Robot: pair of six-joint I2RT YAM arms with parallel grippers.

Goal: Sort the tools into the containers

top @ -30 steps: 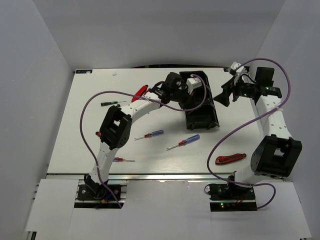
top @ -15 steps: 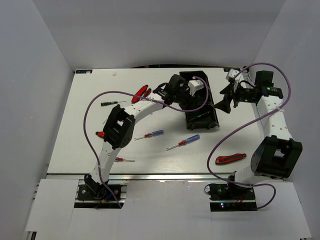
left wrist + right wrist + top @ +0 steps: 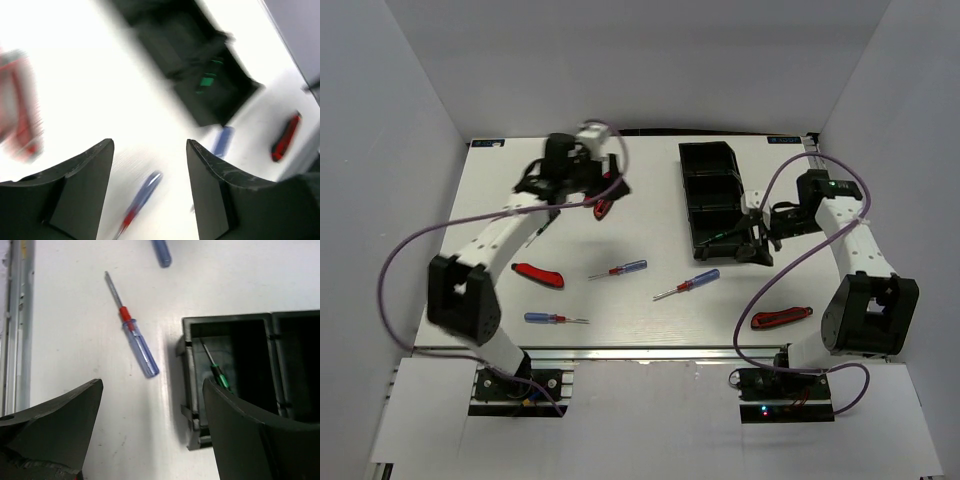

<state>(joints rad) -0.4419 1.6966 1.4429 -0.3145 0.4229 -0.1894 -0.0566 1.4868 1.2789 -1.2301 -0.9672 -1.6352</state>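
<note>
The right gripper (image 3: 152, 384) is hovering with its fingers spread wide, gripping nothing, just off the near end of the black tray (image 3: 186, 347). A blue-and-red screwdriver (image 3: 134, 335) is lying flat on the table ahead of it, close beside the tray's end wall. A green-handled screwdriver (image 3: 218, 374) is resting inside the compartment nearest this gripper. The blue-and-red one is looking light and stiff, but its smooth round handle is likely to roll or slip, so pinching across the middle of the handle seems wisest. The left gripper (image 3: 150, 145) is also standing open and empty, blurred by motion, with red pliers (image 3: 20, 115) off to its left. Compared with 1 second ago, the left arm has swung away from the tray to the far left, and the right gripper has dropped toward the tray's near end.
</note>
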